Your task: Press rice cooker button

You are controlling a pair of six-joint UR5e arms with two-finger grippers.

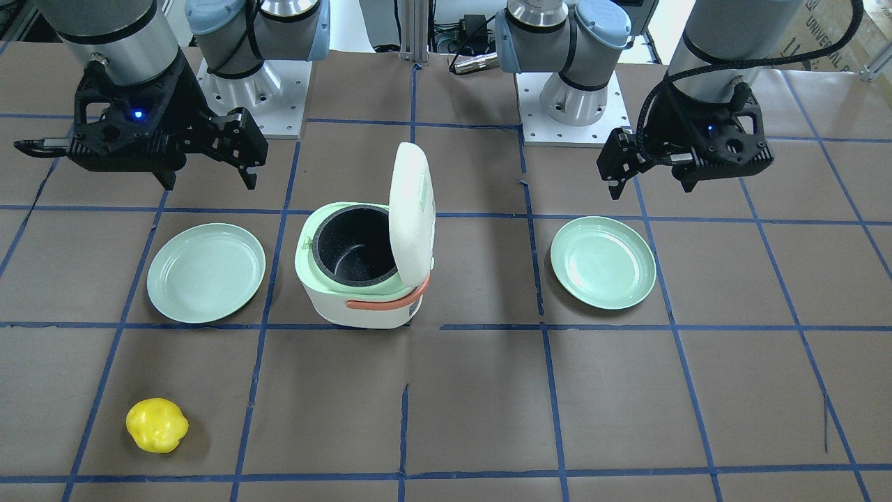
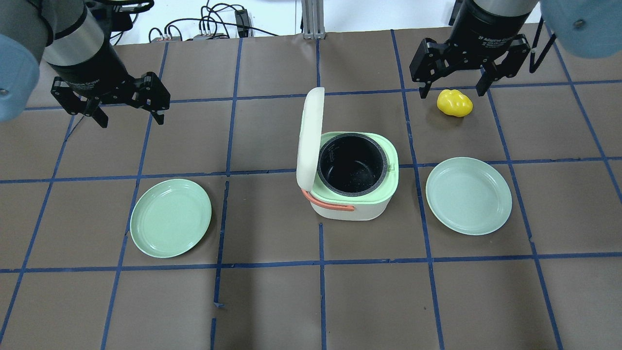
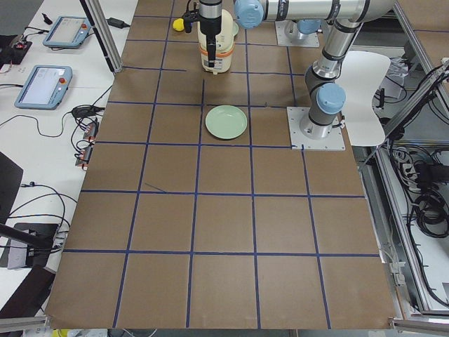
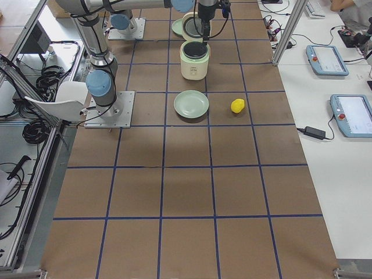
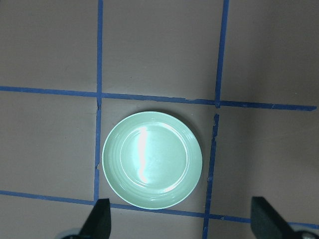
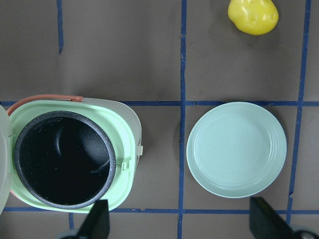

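The white and pale-green rice cooker (image 1: 362, 293) (image 2: 350, 206) stands mid-table with its lid (image 1: 411, 209) (image 2: 309, 138) swung up and the empty black pot showing. In the right wrist view the cooker (image 6: 124, 149) has a small latch tab on its rim; I cannot make out a button. My left gripper (image 2: 131, 119) (image 1: 651, 189) is open and empty, high above the table, far to the cooker's left. My right gripper (image 2: 452, 92) (image 1: 209, 183) is open and empty, high up, beyond and right of the cooker. Both wrist views show the fingertips (image 5: 99, 219) (image 6: 97, 219) wide apart.
One pale-green plate (image 2: 170, 217) (image 5: 152, 159) lies left of the cooker under my left gripper. Another plate (image 2: 469, 195) (image 6: 237, 149) lies to its right. A yellow toy fruit (image 2: 454, 103) (image 1: 157, 425) (image 6: 252, 15) lies at the far right.
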